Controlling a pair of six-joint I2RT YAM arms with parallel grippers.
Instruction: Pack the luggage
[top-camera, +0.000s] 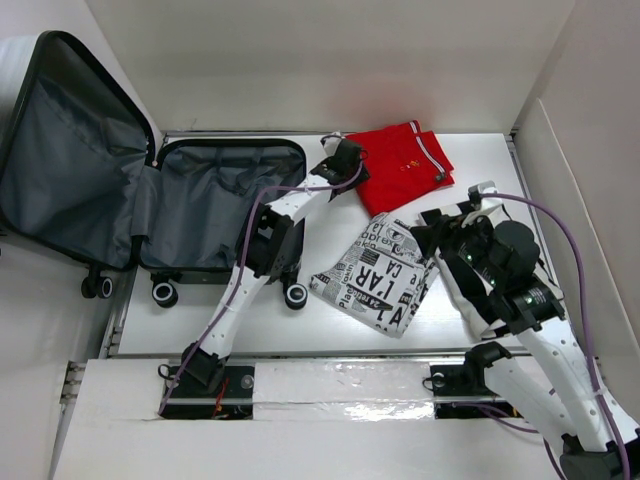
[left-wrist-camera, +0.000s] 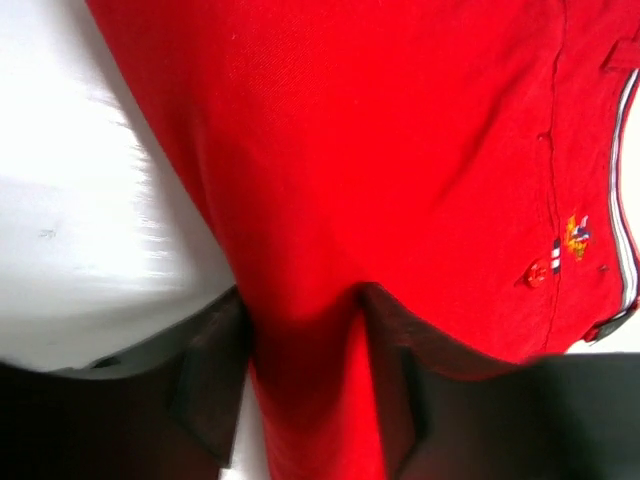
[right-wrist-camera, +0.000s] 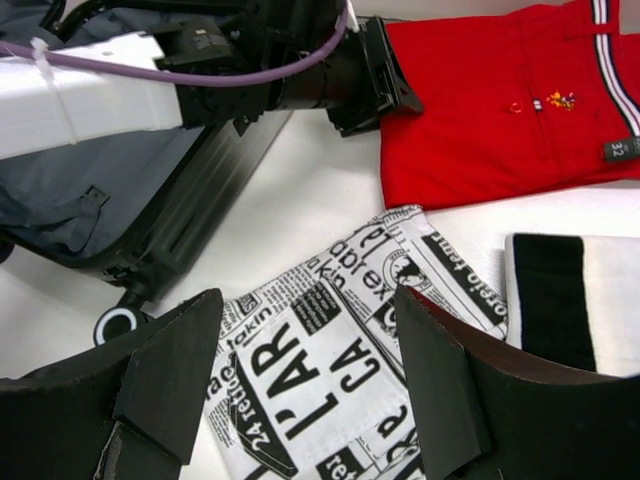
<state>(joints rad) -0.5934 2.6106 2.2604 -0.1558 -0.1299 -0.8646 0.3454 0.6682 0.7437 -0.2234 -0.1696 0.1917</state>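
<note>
The white surface is boxed in by plain white panels at the back and on both sides.

I find the suitcase at the far left of the surface, lying open. Its base rests flat with the grey lining showing. Its lid is tipped back past the surface's left edge. Black caster wheels line the near edge of the base. Nothing shows inside either half but the lining.

A pair of red trousers with striped trim lies flat at the far centre, just right of the suitcase. The left gripper sits at the trousers' left edge. In the left wrist view, a raised fold of red fabric fills the gap between the fingers, so the jaws are clamped on the trousers.

A newspaper-print cloth lies nearer the arm bases, between the two arms, with its far corner close to the trousers. The right gripper hangs above this cloth with its jaws spread wide and nothing between them. A black-and-white striped fabric lies just right of the printed cloth, partly under the right arm. I cannot tell what kind of item it is.
</note>
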